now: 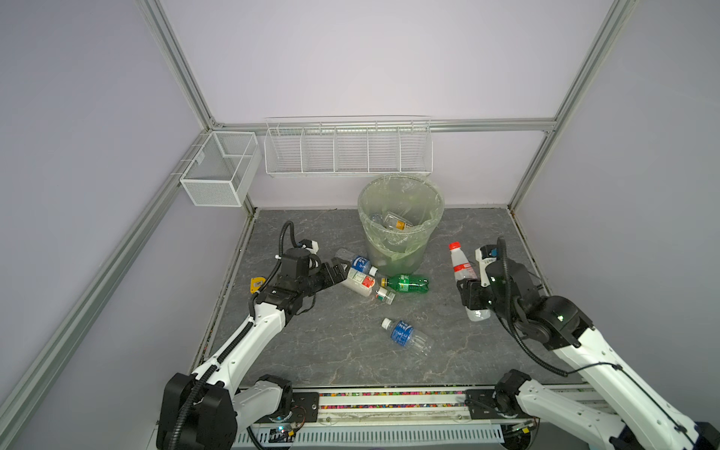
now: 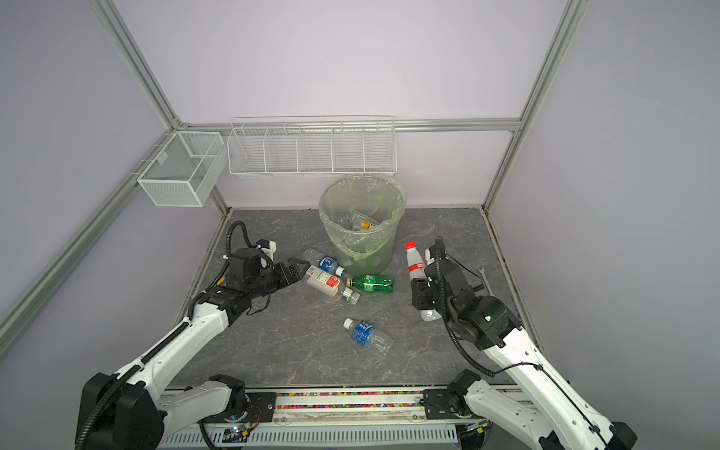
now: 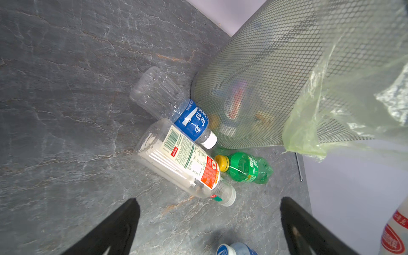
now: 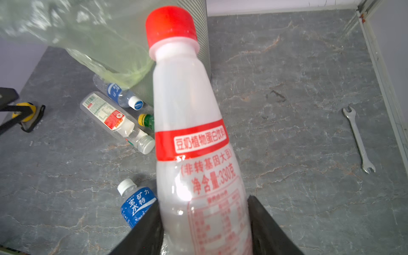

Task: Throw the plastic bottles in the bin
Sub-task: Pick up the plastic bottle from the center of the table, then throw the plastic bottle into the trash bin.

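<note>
Nearest the arm bases, a blue-labelled bottle (image 1: 407,335) lies on its side on the desk (image 1: 311,350) with its white cap on. In the right wrist view the label reads 宝矿力水特.

Moving up on the right, the right tool (image 4: 204,212) is clamped on the red-capped bottle (image 4: 194,110)! Black fingers (image 4: 145,231) press both sides of its lower body, and the cap points away from the wrist. The bottle is milky white with red print: 豆奶植物蛋白饮料 on the band, then 非转基因大豆 and 净含量:330克 beneath. In both top views it sits right of the bin (image 1: 419,249), apart from it. A wrench (image 4: 357,136) lies flat near the desk's right edge.

Over to the left, the left tool (image 3: 209,199) is spread wide, with nothing between its jaws. It is just short of three bottles lying together on the desk.

- **Closest to it:** the barcode bottle (image 3: 185,163) is clear, with a white, green and red label whose print is too fine to read.
- **Behind that:** a second blue bottle (image 3: 192,121) lies against the bin's foot, its characters only partly legible.
- **Beside them:** the green bottle (image 3: 247,167) has a yellow cap.

A small yellow object (image 1: 257,284) lies left of that arm.

The bin stands upright with its liner folded over the rim. There are discarded bottles (image 1: 395,223) inside, one showing an orange patch. On the far wall hangs a wire rack (image 1: 346,152), and on the left wall a mesh box (image 1: 218,171).
</note>
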Robot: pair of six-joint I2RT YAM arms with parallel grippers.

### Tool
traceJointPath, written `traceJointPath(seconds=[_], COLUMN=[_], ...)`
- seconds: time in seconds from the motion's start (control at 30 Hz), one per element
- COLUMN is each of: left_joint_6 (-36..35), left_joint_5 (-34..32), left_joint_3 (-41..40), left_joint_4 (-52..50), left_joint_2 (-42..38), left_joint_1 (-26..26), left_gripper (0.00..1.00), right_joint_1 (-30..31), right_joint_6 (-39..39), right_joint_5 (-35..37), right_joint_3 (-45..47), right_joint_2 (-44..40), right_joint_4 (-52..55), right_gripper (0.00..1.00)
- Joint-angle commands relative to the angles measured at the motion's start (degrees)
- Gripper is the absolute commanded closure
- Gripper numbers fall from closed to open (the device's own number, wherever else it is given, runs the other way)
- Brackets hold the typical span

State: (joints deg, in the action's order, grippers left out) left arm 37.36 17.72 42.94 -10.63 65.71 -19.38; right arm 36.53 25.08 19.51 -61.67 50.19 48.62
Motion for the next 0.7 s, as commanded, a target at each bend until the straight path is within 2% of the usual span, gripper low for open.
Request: traceJointPath(seconds=[0.0,0.13,0.47,0.67], left_joint_6=[2.37,4.33,1.2,0.22], left_joint_5=[0.03,-1.89,0.97,-0.12], left_joint_3=[-1.31,-1.82,0.0,0.12], left_joint_4=[3.89,2.66,-1.27,-2.4], left_joint_2=[-0.43,-1.11,-0.11,-0.76], left_joint_1=[0.27,0.24,0.29,0.26], left_gripper=[0.01,0.01,0.01,0.01], right_joint_1=[-0.59,-0.9,-1.3,-1.42], right_joint_6=[-2.5,-4.13,-8.51,-9.6], right_joint_5=[-0.88,-1.72,-7.28,-7.24], right_joint_3=[-3.1,-7.07,-17.73,-17.59], right_joint_2=[1.32,3.58,12.91,12.13], right_joint_4=[-1.56,-4.46,-10.77,-13.17], right_gripper=[0.41,0.41,0.41,0.4])
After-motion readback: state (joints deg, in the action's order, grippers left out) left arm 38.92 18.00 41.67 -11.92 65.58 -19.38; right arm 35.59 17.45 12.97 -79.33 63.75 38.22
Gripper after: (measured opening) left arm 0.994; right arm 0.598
